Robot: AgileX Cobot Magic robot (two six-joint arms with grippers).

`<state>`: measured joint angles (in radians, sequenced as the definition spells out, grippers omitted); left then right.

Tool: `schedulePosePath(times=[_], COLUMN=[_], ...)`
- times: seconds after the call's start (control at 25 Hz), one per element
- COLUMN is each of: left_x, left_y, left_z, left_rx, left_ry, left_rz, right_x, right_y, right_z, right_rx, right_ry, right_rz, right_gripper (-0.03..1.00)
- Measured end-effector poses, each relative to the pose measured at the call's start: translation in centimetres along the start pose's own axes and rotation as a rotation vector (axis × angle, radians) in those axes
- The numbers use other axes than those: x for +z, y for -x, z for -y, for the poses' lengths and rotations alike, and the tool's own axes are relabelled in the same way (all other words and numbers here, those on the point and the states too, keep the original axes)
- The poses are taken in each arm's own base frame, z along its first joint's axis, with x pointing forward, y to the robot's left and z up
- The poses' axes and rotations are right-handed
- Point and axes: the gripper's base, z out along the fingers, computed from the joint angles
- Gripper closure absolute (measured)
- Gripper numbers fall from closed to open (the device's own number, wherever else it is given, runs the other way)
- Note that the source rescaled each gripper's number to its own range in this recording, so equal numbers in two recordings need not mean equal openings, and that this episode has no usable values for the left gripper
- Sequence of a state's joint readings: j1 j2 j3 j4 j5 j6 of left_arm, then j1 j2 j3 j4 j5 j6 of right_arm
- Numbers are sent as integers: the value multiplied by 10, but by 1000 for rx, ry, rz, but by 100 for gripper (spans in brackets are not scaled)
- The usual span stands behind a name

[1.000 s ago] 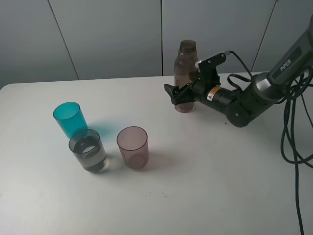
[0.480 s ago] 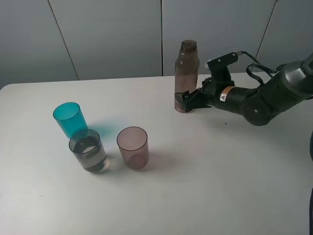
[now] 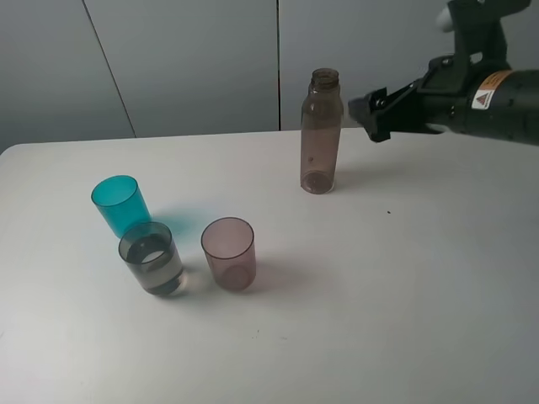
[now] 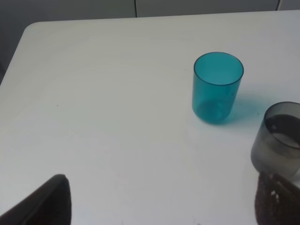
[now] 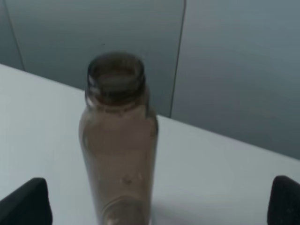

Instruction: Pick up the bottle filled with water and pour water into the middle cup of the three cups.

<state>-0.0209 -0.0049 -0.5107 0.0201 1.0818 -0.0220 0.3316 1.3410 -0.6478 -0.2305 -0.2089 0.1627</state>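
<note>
Bottle (image 3: 321, 132): upright, uncapped, near the table's (image 3: 379, 286) far edge, ungripped. Right gripper (image 3: 372, 112): raised beside the bottle's neck, jaws spread wide, empty. Grey cup (image 3: 152, 257): toward the left edge, between teal cup (image 3: 118, 204) and mauve cup (image 3: 229, 252), holding water. Left gripper (image 4: 159, 206): jaws parted, empty.

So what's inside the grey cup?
The grey cup holds clear water in its lower part, seen through the wall. Nothing else shows inside it.

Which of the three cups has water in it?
The smoky grey cup, the one in front of the teal cup and left of the pinkish cup. It has water inside; the other two look empty.
</note>
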Motion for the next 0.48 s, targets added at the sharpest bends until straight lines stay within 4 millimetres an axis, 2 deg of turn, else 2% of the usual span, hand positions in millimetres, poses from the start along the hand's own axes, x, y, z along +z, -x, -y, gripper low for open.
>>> schedulePosePath(times=[0.16,0.28,0.48], left_x=[0,0,0], left_y=[0,0,0], left_z=[0,0,0], left_rx=[0,0,0], left_ry=[0,0,0], left_rz=[0,0,0], right_x=[-59,-105,-166], right_y=[47,65,54], right_z=[7,11,12], right_rx=[4,19,49], right_ry=[-75,-126,-178], right_rz=[14,-19,-152], right_gripper=[-3,-3,-3])
